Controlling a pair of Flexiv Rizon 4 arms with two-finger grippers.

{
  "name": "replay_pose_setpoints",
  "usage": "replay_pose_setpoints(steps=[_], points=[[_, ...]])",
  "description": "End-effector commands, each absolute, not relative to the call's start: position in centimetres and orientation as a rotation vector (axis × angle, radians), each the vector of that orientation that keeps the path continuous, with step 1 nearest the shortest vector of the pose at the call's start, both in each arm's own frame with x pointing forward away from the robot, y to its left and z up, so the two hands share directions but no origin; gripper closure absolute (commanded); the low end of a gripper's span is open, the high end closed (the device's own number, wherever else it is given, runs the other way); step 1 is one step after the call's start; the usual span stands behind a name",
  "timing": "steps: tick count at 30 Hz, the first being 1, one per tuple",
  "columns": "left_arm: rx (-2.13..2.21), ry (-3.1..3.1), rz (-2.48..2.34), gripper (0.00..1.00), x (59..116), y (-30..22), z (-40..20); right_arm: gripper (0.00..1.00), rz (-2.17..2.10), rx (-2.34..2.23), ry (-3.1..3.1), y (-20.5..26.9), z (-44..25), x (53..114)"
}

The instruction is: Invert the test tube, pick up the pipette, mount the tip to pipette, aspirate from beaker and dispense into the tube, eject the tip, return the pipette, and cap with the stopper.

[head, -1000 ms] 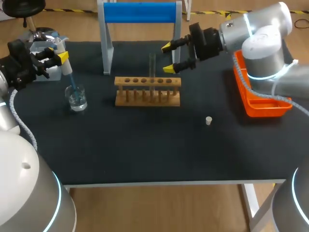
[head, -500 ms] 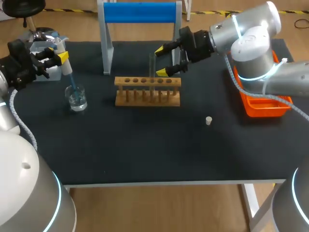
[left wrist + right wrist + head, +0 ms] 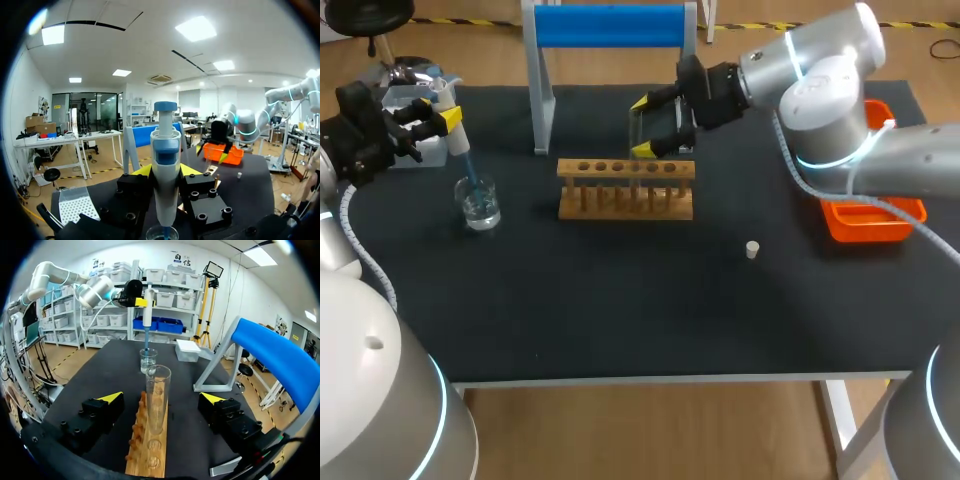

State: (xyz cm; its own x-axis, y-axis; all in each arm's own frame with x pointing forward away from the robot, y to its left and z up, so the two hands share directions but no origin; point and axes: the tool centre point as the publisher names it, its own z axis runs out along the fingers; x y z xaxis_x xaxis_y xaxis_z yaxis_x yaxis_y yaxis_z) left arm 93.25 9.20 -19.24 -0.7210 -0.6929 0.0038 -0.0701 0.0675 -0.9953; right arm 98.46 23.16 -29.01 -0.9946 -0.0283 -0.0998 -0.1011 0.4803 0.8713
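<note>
Pinches the pipette [image 3: 457, 140] in the left end effector [image 3: 442, 118] at the far left of the bench [image 3: 620, 300], with the blue tip down inside the beaker [image 3: 479, 204]. Risks dragging the beaker over and spilling the water if lifted off-vertical, with the tip catching the glass wall. Risks losing liquid from the tip if swung out with a jerk.

Toward the middle, finds the test tube [image 3: 636, 150] upright in the wooden rack [image 3: 625, 188], mouth up, right of the rack's centre.

Straddles that tube with the right end effector [image 3: 642, 126], fingers spread and a gap on each side in the right wrist view, no contact yet. Could tilt the tube or shove the rack if closed off-centre, one finger landing first. Could let the smooth glass slip under a light squeeze, or crack it under a hard one. Could bind in the hole and lift the rack if pulled at a slant.

Further right, leaves the stopper [image 3: 752, 249] loose on the bench, well apart from the rack; could roll away if brushed by the arm.
</note>
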Motion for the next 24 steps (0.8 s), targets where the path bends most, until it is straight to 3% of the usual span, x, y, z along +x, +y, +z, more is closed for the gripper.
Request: replay_pose_setpoints(steps=[1, 24], points=[[-0.757, 1.868, -1.697, 1.00, 93.3, 9.1, -19.3, 0.00, 1.529, -0.115, 2.658, 24.1, -29.2, 98.8], [-0.757, 1.868, -1.697, 1.00, 93.3, 9.1, -19.3, 0.00, 1.452, -0.116, 2.684, 25.6, -30.5, 99.7]])
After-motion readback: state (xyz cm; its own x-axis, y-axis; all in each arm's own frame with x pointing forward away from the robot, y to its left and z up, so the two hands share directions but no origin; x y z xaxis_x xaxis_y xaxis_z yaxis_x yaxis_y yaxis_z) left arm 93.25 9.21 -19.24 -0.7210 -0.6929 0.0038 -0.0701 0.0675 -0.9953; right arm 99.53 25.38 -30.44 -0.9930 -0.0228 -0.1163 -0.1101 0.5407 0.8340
